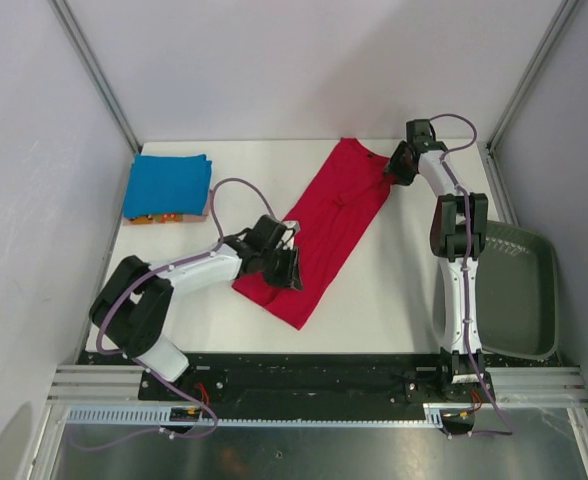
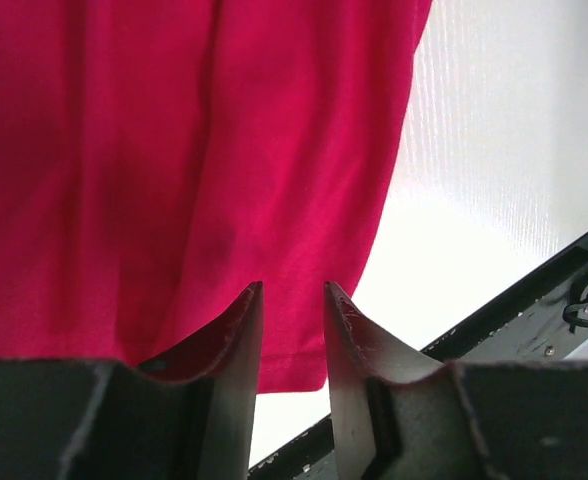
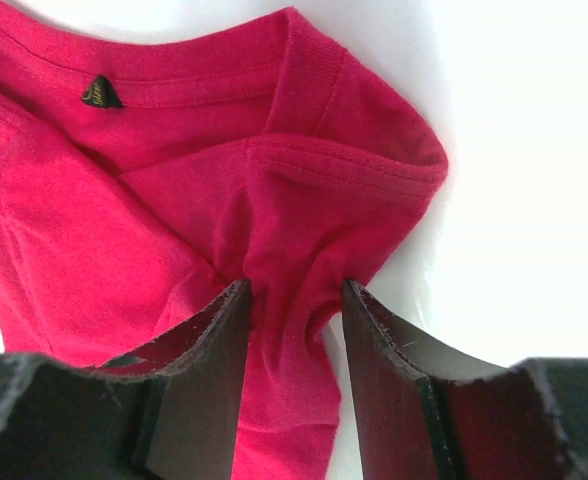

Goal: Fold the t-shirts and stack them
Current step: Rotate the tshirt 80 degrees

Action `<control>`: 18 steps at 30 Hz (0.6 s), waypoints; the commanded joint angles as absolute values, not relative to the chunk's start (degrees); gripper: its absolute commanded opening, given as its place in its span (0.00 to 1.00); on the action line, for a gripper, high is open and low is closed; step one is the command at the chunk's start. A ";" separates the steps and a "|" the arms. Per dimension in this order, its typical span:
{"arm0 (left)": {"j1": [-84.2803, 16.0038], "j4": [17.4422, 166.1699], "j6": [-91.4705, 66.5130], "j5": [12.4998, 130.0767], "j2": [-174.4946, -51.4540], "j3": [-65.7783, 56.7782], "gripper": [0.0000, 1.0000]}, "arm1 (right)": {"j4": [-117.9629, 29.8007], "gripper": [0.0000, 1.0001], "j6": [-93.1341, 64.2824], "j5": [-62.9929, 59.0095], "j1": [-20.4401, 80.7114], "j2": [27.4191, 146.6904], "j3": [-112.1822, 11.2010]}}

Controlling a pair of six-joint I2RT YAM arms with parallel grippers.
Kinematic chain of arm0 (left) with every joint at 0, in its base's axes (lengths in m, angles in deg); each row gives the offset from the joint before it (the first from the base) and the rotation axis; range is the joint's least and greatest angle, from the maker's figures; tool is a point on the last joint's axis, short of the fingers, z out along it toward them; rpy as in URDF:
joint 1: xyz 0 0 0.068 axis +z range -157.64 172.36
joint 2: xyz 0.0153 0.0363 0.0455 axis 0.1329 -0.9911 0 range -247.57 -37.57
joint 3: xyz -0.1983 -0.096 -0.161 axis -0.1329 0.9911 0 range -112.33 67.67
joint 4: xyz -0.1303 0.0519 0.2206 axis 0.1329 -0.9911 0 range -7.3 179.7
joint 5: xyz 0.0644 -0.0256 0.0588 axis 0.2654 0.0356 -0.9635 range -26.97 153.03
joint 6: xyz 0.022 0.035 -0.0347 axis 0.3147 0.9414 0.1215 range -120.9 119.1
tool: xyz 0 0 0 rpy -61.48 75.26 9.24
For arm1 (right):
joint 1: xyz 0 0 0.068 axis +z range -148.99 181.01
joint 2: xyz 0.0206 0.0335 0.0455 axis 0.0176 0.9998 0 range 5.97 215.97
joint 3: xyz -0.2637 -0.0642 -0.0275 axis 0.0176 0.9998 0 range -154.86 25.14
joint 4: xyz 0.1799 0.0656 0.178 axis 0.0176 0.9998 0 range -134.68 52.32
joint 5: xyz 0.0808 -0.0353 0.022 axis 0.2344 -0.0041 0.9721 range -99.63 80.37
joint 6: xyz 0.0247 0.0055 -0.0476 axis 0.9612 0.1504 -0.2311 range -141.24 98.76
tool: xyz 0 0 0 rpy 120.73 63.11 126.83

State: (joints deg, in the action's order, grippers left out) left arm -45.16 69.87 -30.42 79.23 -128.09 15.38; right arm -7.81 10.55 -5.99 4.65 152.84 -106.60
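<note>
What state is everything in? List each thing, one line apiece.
red t-shirt: folded into a long strip, lying flat and diagonal.
blue t-shirt: folded, resting on the orange one.
orange t-shirt: under the blue, only its edge showing.
grey bin: upright, nothing seen inside.
left fingers: narrowly apart over the red hem, not pinching it.
right fingers: apart around bunched cloth near the collar; grip unclear.

red tee (image 1: pixel 319 235) – long folded strip, diagonal mid-table | blue tee (image 1: pixel 167 185) – folded atop orange tee (image 1: pixel 159 218), far-left
</note>
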 commanded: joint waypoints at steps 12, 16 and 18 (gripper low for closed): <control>-52.27 69.27 -30.59 73.92 -129.97 16.12 0.24 | -6.19 0.44 9.62 -10.62 1.91 151.83 -106.09; -53.25 69.06 -30.57 73.29 -131.83 16.43 0.16 | -5.47 0.42 9.68 -10.40 1.53 154.62 -109.64; -53.78 68.90 -30.62 72.62 -132.74 16.38 0.12 | -5.54 0.39 9.41 -10.35 1.51 155.66 -111.06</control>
